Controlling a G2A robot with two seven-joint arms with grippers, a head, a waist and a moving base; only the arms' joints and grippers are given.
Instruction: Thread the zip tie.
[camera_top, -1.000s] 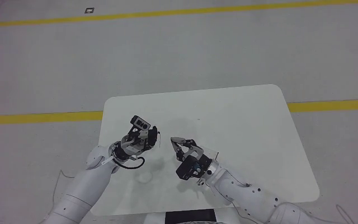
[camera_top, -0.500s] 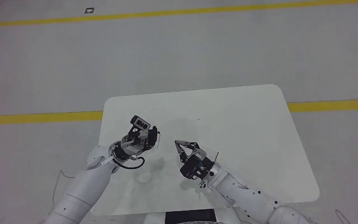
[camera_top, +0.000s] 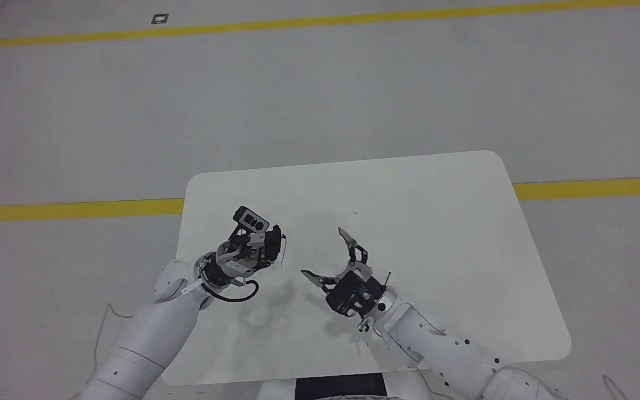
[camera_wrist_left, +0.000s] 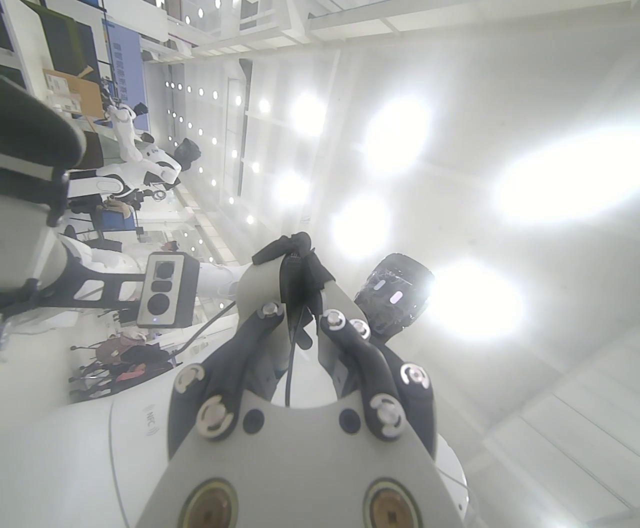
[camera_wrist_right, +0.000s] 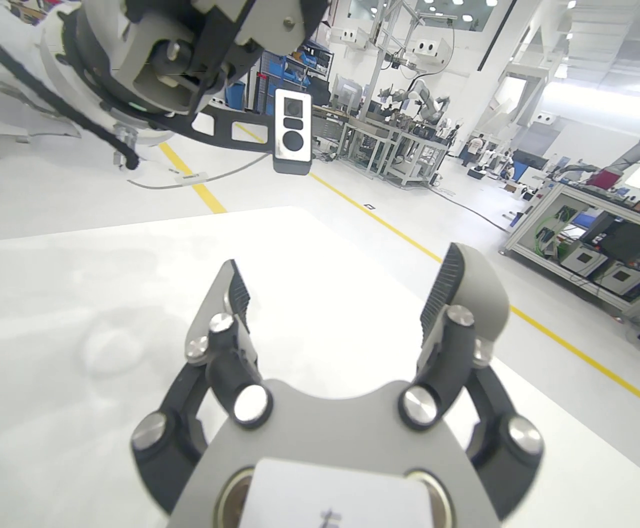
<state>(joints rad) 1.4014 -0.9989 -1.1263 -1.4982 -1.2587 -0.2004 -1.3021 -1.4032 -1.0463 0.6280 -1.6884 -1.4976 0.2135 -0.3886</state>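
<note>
My left gripper (camera_wrist_left: 295, 287) is shut on a black zip tie (camera_wrist_left: 291, 345), whose thin strap runs back between the fingers toward the wrist. In the top view the left gripper (camera_top: 274, 243) is held above the white table's (camera_top: 440, 200) left half, tilted upward. My right gripper (camera_top: 323, 253) stands a short way to its right, open wide with nothing between the fingers. The right wrist view has the same open right gripper (camera_wrist_right: 342, 292) over bare tabletop, with the left arm's wrist (camera_wrist_right: 175, 65) farther off above it.
The table's edge (camera_top: 505, 170) curves round at the far right, and the floor beyond carries yellow lines (camera_top: 90, 209). A faint ring mark (camera_wrist_right: 107, 350) lies on the tabletop near the right gripper. Workbenches (camera_wrist_right: 400, 145) stand far off in the room.
The right gripper has spread its fingers wide and drawn slightly right, away from the left gripper. The left gripper with the zip tie has stayed put.
</note>
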